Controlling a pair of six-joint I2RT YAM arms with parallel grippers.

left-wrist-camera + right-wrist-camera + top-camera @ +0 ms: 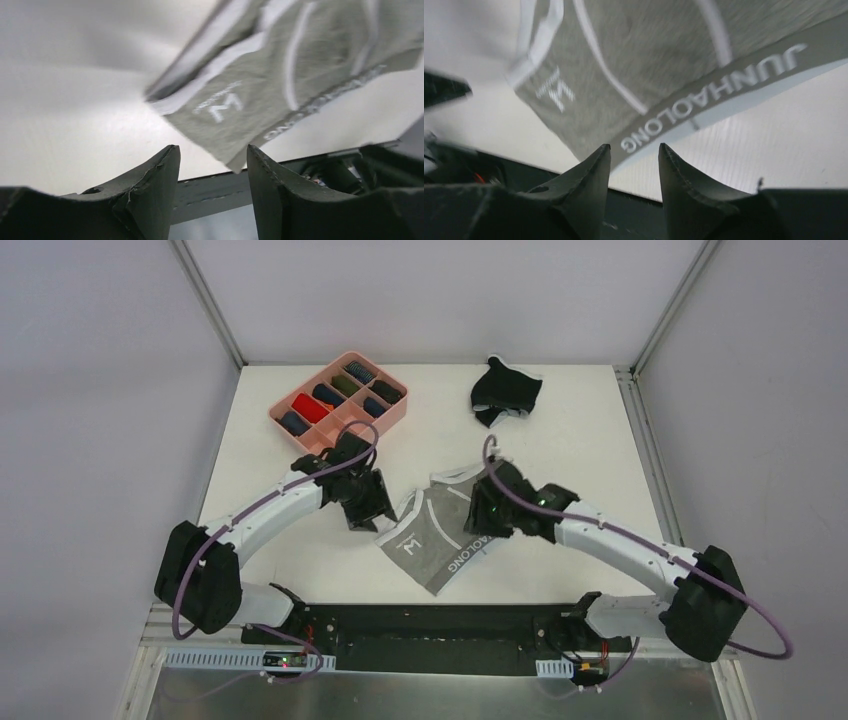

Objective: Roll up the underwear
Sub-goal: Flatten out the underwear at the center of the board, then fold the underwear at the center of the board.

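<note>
Both jaws part-open, seemingly empty, by the grey underwear.

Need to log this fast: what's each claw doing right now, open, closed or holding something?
Left claw: open, holding nothing.
Right claw: open, holding nothing; the grey underwear lies ahead of it.

My left arm stretches forward and bends to my right. My left gripper tilts downward, and its two fingers stand apart with nothing between them. My right arm reaches forward and to my left. My right gripper also tilts downward, jaws parted, gripping nothing. Both grippers are near each other, not touching.
</note>
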